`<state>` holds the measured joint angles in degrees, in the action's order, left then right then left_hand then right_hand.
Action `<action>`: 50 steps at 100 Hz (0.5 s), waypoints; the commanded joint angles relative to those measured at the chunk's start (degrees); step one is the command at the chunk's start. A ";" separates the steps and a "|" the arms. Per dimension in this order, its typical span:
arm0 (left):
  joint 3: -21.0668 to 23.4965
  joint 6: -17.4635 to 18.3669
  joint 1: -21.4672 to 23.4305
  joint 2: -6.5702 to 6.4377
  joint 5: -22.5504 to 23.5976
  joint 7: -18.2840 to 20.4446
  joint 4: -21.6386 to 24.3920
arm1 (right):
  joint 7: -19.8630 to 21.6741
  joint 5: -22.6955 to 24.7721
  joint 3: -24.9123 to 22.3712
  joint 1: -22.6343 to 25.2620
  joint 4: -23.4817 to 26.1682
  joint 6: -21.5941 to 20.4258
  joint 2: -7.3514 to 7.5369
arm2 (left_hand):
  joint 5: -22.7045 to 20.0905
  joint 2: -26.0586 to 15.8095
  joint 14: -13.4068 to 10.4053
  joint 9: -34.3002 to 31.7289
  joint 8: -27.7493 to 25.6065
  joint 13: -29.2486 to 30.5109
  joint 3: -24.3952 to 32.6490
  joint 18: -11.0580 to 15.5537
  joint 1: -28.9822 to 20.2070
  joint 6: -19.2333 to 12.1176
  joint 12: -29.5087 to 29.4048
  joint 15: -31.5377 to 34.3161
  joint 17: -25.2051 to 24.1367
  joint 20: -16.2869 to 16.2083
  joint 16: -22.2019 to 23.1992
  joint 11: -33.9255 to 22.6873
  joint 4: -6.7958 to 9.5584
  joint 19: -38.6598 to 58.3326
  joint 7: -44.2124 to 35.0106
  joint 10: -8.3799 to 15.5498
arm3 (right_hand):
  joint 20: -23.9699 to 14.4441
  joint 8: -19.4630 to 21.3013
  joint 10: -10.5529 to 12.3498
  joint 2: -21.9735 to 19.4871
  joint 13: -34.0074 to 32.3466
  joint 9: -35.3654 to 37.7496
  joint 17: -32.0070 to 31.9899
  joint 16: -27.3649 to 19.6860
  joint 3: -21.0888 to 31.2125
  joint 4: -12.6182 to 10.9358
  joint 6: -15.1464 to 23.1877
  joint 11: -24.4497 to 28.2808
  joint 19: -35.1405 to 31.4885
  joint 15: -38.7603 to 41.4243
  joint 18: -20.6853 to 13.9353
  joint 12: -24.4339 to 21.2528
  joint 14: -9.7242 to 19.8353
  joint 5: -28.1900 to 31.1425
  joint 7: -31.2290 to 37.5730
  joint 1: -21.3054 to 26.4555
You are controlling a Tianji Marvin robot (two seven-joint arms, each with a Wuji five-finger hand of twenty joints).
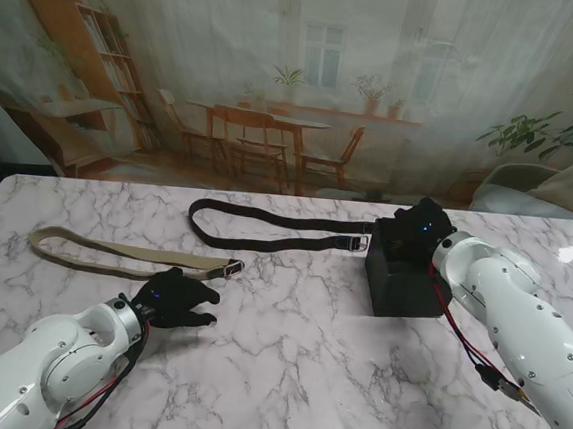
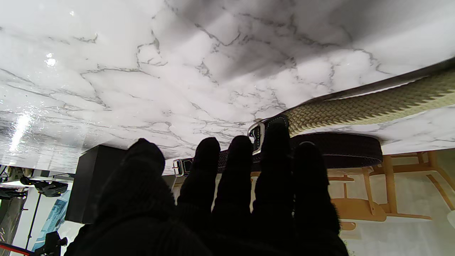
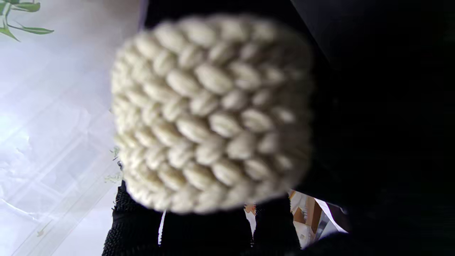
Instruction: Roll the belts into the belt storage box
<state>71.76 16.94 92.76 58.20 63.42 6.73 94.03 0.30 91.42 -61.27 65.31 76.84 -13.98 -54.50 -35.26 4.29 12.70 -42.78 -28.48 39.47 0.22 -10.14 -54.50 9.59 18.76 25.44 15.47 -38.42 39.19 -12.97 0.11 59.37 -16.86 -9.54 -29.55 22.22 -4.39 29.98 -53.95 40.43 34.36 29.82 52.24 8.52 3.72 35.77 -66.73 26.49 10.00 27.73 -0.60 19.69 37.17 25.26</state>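
Note:
A tan woven belt (image 1: 113, 250) lies flat on the marble at the left, its buckle end (image 1: 232, 267) pointing right. My left hand (image 1: 174, 300) hovers just nearer to me than that buckle, fingers spread and holding nothing. In the left wrist view the fingertips (image 2: 270, 142) reach up to the tan belt (image 2: 373, 106). A black belt (image 1: 265, 228) lies looped farther back. My right hand (image 1: 416, 231) sits over the black storage box (image 1: 406, 280). The right wrist view shows a rolled cream braided belt (image 3: 213, 113) gripped by its fingers (image 3: 135, 220).
The marble table (image 1: 292, 376) stretches between both arms. Its far edge meets a printed backdrop of a room. The black box (image 2: 92, 185) and the black belt (image 2: 337, 151) also show beyond my left hand (image 2: 227, 199).

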 commanded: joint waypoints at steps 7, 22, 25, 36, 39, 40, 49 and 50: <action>-0.32 0.24 -0.17 0.04 -0.12 0.76 -0.29 | 0.29 1.83 -0.72 0.68 0.13 0.00 0.81 | 0.21 -0.81 1.02 1.77 0.45 -1.00 -0.97 -0.93 -0.53 -0.52 0.31 -1.14 -0.51 -1.29 0.40 0.05 -0.40 -0.72 0.53 0.24 | 0.76 -0.82 1.09 -5.15 2.75 -2.55 -2.83 -1.26 -1.17 -2.95 -1.78 -2.13 -0.65 -0.89 2.60 -1.56 -1.22 -1.17 -1.76 -3.44; -0.57 0.24 -0.38 0.02 -0.14 0.82 -0.43 | 0.53 2.93 -2.51 1.80 0.96 -0.45 0.94 | 0.20 -0.72 1.00 1.82 0.44 -0.98 -0.99 -0.92 -0.61 -0.45 0.30 -1.12 -0.45 -1.29 0.40 0.04 -0.40 -0.68 0.48 0.23 | 1.02 -0.84 0.56 -9.44 4.80 -3.76 -4.73 -1.98 -6.89 -3.55 -2.38 -3.02 -0.75 -1.16 3.31 -2.15 -2.01 -1.74 -3.99 -5.11; -0.61 0.26 -0.42 0.02 -0.14 0.81 -0.46 | 0.42 3.45 -2.81 1.98 1.14 -0.58 1.02 | 0.18 -0.77 0.94 1.79 0.44 -0.97 -0.94 -0.92 -0.68 -0.56 0.30 -1.12 -0.45 -1.28 0.40 0.02 -0.38 -0.68 0.45 0.27 | 1.04 -0.83 0.43 -9.78 5.12 -3.97 -4.94 -2.14 -7.42 -3.54 -2.31 -3.20 -0.68 -1.41 3.40 -2.22 -2.22 -1.76 -4.15 -5.54; -0.73 0.22 -0.52 0.03 -0.19 0.74 -0.55 | -0.35 4.91 -3.92 2.57 1.74 -1.15 1.27 | 0.22 -0.88 1.02 1.85 0.44 -1.06 -1.04 -0.96 -0.49 -0.52 0.30 -1.17 -0.52 -1.26 0.38 0.02 -0.42 -0.72 0.44 0.23 | 1.37 -0.41 0.25 -11.30 6.11 -4.57 -6.12 -3.51 -10.26 -4.08 -2.04 -3.93 0.11 -3.01 3.98 -2.60 -2.68 -1.49 -5.40 -5.69; -0.75 0.20 -0.53 0.03 -0.21 0.73 -0.56 | -0.71 5.25 -4.30 2.73 1.92 -1.35 1.33 | 0.23 -0.98 1.05 1.89 0.45 -1.08 -1.01 -0.95 -0.48 -0.50 0.29 -1.18 -0.60 -1.25 0.37 0.04 -0.41 -0.77 0.45 0.24 | 1.40 -0.31 0.38 -11.41 6.19 -4.54 -6.33 -3.63 -10.44 -4.16 -1.77 -3.96 0.19 -3.14 4.01 -2.62 -2.63 -1.37 -5.46 -5.60; -0.76 0.19 -0.53 0.03 -0.21 0.72 -0.56 | -0.85 5.39 -4.44 2.79 1.98 -1.40 1.35 | 0.24 -0.98 1.04 1.93 0.45 -1.10 -1.04 -0.94 -0.42 -0.55 0.28 -1.20 -0.64 -1.23 0.37 0.05 -0.42 -0.80 0.45 0.25 | 1.40 -0.31 0.38 -11.41 6.19 -4.54 -6.33 -3.63 -10.44 -4.16 -1.77 -3.96 0.19 -3.14 4.01 -2.62 -2.63 -1.37 -5.46 -5.60; -0.78 0.08 -0.53 0.05 -0.16 0.59 -0.59 | -2.88 6.91 -6.24 3.67 2.85 -1.62 1.58 | 0.16 -1.26 0.94 2.08 0.44 -1.47 -1.10 -1.25 -0.10 -0.57 0.23 -1.48 -1.51 -0.84 0.22 0.16 -0.44 -1.70 0.42 0.20 | 1.47 -0.04 0.52 -11.33 6.15 -4.39 -6.58 -3.93 -10.59 -4.41 -1.12 -4.04 0.34 -3.51 4.20 -2.68 -2.53 -0.73 -5.45 -5.20; -0.78 0.07 -0.52 0.05 -0.15 0.57 -0.59 | -3.06 7.04 -6.55 3.83 3.04 -1.65 1.58 | 0.12 -1.27 0.96 2.10 0.44 -1.54 -1.07 -1.32 -0.13 -0.55 0.23 -1.53 -1.61 -0.77 0.20 0.17 -0.43 -1.86 0.40 0.23 | 1.47 -0.04 0.52 -11.33 6.15 -4.39 -6.58 -3.93 -10.59 -4.41 -1.12 -4.04 0.34 -3.51 4.20 -2.68 -2.53 -0.73 -5.45 -5.20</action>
<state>71.18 17.01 92.29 58.19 63.33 6.67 93.65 -2.02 98.09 -66.65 68.41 78.79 -15.68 -53.67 -35.26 4.29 12.70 -42.78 -28.48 39.47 0.22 -10.14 -54.50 9.58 18.76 25.44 15.23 -38.42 39.19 -12.97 0.11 59.22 -16.86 -9.53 -28.68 22.17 -3.14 19.92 -48.33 37.02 28.76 26.58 42.31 6.04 2.99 32.64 -66.93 24.48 11.34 25.24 -1.24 19.10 32.42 20.91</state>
